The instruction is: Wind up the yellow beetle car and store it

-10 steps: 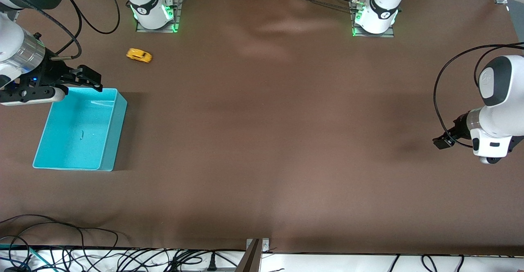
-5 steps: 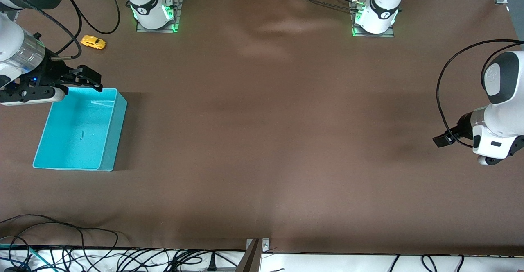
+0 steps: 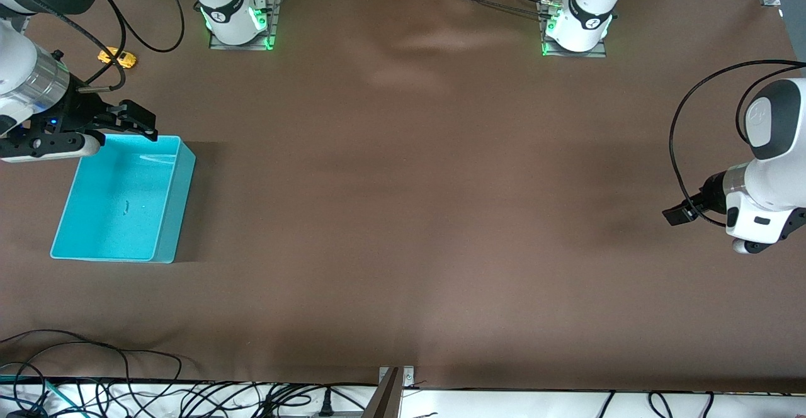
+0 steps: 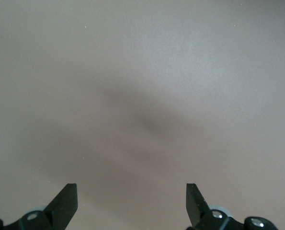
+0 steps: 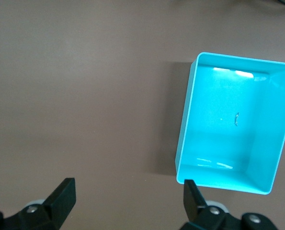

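Two open, empty grippers are what you have to work with, and the car [image 3: 118, 57] sits loose on the table [image 3: 403, 216], close to the edge at the right arm's end, farther from the front camera than the bin [image 3: 173, 207]. A black cable crosses just above the car in the front view, so part of it is hidden.

Your right gripper [image 3: 135, 120] hangs over the bin's corner with its jaws spread wide; its wrist view shows the bin empty and no car at all. Your left gripper [image 3: 680, 213] hovers over bare table at the left arm's end, jaws equally apart, waiting.

Use the right arm, since the car lies well apart from the left one. Before you descend, I'd judge you need to swing the wrist until the car shows between the fingers [image 5: 61, 194]. Line the jaws across the car's narrow width, not its length, so the wheels stay free for winding. Watch that cable: coming in low from the bin's side looks safest. The car is small and rounded, so it will likely squirt out of a shallow pinch; close low on its flanks, and gently.
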Motion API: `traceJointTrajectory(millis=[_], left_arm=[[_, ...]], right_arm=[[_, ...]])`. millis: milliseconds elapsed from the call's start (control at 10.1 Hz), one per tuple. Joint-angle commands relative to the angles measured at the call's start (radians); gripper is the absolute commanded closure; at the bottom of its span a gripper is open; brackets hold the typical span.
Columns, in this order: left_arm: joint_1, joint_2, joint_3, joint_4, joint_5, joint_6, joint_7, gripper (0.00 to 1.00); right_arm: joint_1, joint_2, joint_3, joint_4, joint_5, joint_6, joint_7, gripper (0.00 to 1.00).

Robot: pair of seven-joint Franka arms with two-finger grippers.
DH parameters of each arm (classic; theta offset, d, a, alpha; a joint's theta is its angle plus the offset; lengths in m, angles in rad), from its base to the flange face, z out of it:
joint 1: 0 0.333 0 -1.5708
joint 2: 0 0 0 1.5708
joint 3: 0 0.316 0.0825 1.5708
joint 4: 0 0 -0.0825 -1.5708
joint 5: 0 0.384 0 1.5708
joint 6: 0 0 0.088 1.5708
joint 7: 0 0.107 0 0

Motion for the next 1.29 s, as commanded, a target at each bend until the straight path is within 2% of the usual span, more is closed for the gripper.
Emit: traceJointTrajectory(millis=[0,495,692,890,1187], left_arm=[[0.000,0.006,-0.007,0.027,-0.021,-0.029,0.063,0.00],[0.001,-0.017,-0.094,0.033,-0.023,-0.031,0.086,0.00],[0.004,-0.016,-0.131,0.075,-0.049,-0.079,0.101,0.00],[0.003,-0.016,-0.133,0.108,-0.060,-0.135,0.247,0.00],[0.006,-0.016,-0.133,0.164,-0.072,-0.176,0.264,0.00]], right_arm=[[-0.002,-0.002,-0.001,0.005,0.001,0.000,-0.002,0.00],[0.000,-0.002,0.001,0.008,-0.003,0.013,0.001,0.00],[0.001,-0.001,0.004,0.008,0.002,0.016,0.007,0.00],[0.001,-0.002,0.006,0.011,0.005,0.017,0.006,0.00],[0.000,-0.001,0.004,0.008,0.005,0.040,0.012,0.00]])
